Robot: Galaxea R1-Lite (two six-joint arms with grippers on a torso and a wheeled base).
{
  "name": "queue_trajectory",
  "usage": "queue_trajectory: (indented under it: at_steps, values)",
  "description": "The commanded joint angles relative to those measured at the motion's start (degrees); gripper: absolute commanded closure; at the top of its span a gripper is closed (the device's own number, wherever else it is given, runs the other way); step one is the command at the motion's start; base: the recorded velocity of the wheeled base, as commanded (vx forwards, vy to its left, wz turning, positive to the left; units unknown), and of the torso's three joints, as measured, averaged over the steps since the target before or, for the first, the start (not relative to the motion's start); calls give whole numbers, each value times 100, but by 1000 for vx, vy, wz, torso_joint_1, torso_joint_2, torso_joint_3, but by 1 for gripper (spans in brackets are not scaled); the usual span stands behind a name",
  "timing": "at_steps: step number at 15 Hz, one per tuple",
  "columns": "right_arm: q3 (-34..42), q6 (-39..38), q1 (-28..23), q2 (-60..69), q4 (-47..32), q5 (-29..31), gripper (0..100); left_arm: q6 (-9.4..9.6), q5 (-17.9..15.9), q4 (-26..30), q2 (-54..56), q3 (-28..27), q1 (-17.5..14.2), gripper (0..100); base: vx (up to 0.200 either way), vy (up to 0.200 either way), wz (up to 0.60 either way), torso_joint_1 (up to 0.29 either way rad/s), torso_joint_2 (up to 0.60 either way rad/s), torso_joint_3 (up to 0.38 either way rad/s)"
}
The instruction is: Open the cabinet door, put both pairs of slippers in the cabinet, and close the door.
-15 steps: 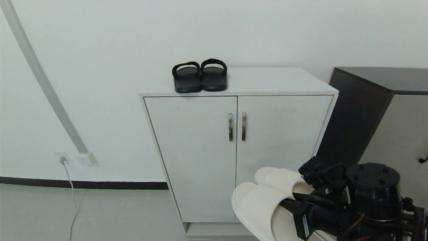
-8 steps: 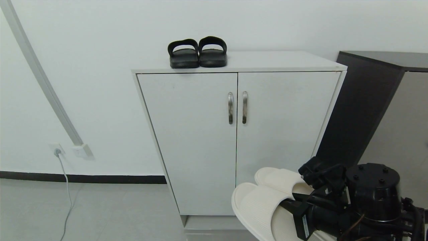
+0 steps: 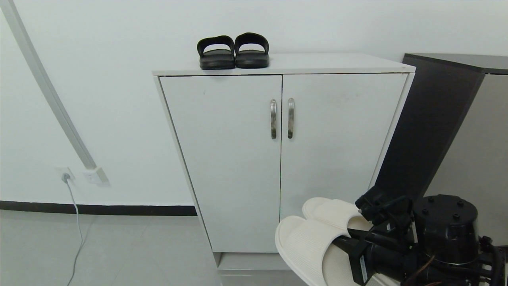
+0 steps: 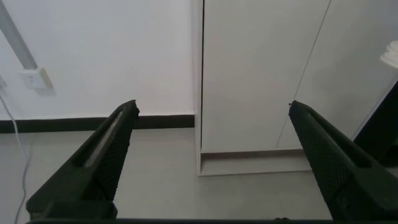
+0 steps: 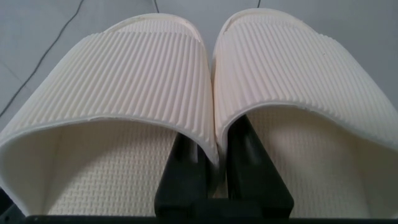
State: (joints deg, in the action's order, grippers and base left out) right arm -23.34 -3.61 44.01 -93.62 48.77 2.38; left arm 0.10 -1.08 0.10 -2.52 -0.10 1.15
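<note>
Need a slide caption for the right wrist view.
Right hand gripping the adjoining inner edges of the cream slippers, side by side above the floor.

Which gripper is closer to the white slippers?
Right. The right gripper is shut on the white slippers, holding them; the left gripper is open, apart from them, facing the cabinet.

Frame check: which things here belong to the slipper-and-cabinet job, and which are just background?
Job:
white cabinet, doors shut
black slippers on its top
cream slippers in the right gripper
left gripper, fingers open

Background:
dark cabinet
wall socket and cable
wall conduit
</note>
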Motion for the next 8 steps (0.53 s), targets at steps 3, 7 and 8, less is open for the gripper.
queue_trajectory:
  at_steps: [3,7,8]
  values:
    - [76,0,-6,2,115,0,100,280,3,-36,-512,-25,8,0,0,0,0,-5,80,72]
    - [102,71,-6,-95,141,-9,100,-423,-929,-537,-2455,-1906,79,0,0,0,0,1,51,33]
    - [102,80,-6,-95,141,-18,100,-423,-1263,-950,-3096,-2100,105,0,0,0,0,0,0,0]
